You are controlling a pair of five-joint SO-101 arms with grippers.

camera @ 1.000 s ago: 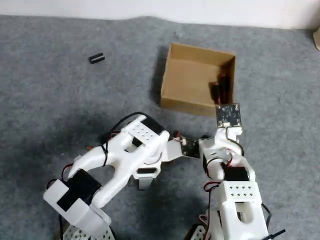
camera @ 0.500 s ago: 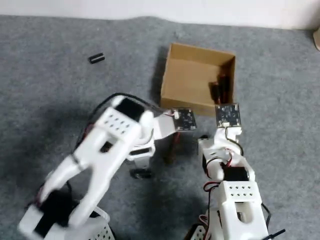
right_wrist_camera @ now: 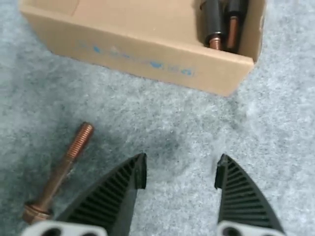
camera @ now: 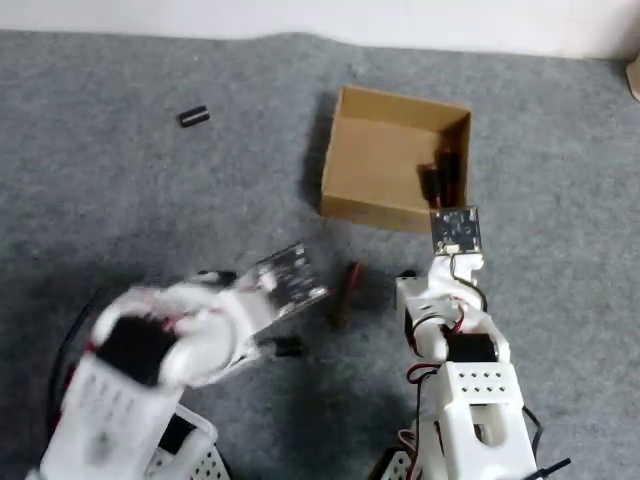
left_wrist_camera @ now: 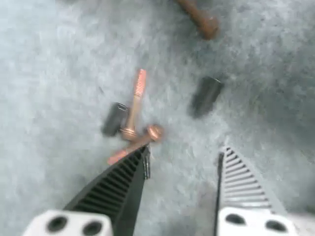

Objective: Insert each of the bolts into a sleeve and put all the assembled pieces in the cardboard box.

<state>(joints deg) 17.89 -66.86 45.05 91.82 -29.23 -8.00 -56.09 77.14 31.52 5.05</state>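
My left gripper (left_wrist_camera: 184, 155) hangs open above the grey carpet with nothing between its fingers. Just beyond one fingertip lie two crossed copper bolts (left_wrist_camera: 135, 105), with a black sleeve (left_wrist_camera: 114, 119) against them and a second sleeve (left_wrist_camera: 205, 96) apart. A further bolt (left_wrist_camera: 199, 17) lies farther off. My right gripper (right_wrist_camera: 180, 167) is open and empty in front of the cardboard box (right_wrist_camera: 147, 49); a loose bolt (right_wrist_camera: 61, 169) lies beside it. Bolts in sleeves (right_wrist_camera: 221, 22) rest in a box corner. From above, the bolt (camera: 345, 293) lies between the arms.
A lone black sleeve (camera: 193, 116) lies far off at the back left of the carpet. Another sleeve (camera: 288, 347) sits beside the left arm (camera: 180, 340). The box (camera: 380, 205) stands just behind the right arm (camera: 455, 320). White wall borders the back.
The left arm has risen and swung to the left, away from the box, uncovering the bolt on the carpet. The right arm has stayed still.
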